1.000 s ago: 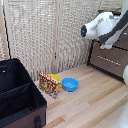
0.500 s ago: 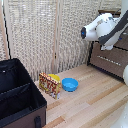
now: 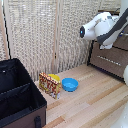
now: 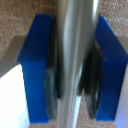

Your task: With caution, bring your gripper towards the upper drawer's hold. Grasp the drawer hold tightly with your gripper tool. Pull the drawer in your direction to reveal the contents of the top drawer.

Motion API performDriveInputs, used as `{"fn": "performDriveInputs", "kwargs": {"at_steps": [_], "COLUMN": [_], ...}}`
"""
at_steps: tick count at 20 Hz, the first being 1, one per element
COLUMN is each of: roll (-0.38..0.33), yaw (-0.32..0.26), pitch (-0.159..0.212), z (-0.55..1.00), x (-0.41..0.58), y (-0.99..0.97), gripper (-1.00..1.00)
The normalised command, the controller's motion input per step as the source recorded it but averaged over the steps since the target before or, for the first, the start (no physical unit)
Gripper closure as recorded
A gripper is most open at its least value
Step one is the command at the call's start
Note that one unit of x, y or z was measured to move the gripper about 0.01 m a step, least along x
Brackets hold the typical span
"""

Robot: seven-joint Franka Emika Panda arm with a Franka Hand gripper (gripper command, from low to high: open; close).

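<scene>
In the wrist view my gripper [image 4: 75, 70] has its blue fingers [image 4: 35, 70] on both sides of the drawer hold [image 4: 75, 25], a pale silvery bar running between them. The dark pads press against the bar from both sides. In the exterior view the white arm [image 3: 97, 25] reaches to the dark brown dresser at the exterior view's right. The top drawer [image 3: 123, 44] shows only partly behind the arm. The gripper itself and the bar it holds are hidden there by the arm.
A lower drawer front with its own pale bar handle [image 3: 107, 59] sits below the arm. On the wooden floor stand a black fabric case [image 3: 20, 97], a colourful box [image 3: 50, 85] and a blue bowl [image 3: 70, 84]. A wicker screen [image 3: 45, 35] forms the back.
</scene>
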Motion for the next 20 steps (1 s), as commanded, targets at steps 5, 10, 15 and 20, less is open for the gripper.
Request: {"fn": "performDriveInputs", "kwargs": {"at_steps": [5,10,15,20], "roll": [-0.036,-0.031,-0.036,-0.051], "yaw": [-0.047,-0.044,-0.028,0.000], "pitch": [0.000,0.000,0.004,0.030], "z": [-0.14,-0.21,-0.23,0.01], "x": [0.063,0.145,0.165,0.224], "y": [0.95,0.96,0.92,0.16], "gripper": [1.00,1.00,1.00,-1.00]}}
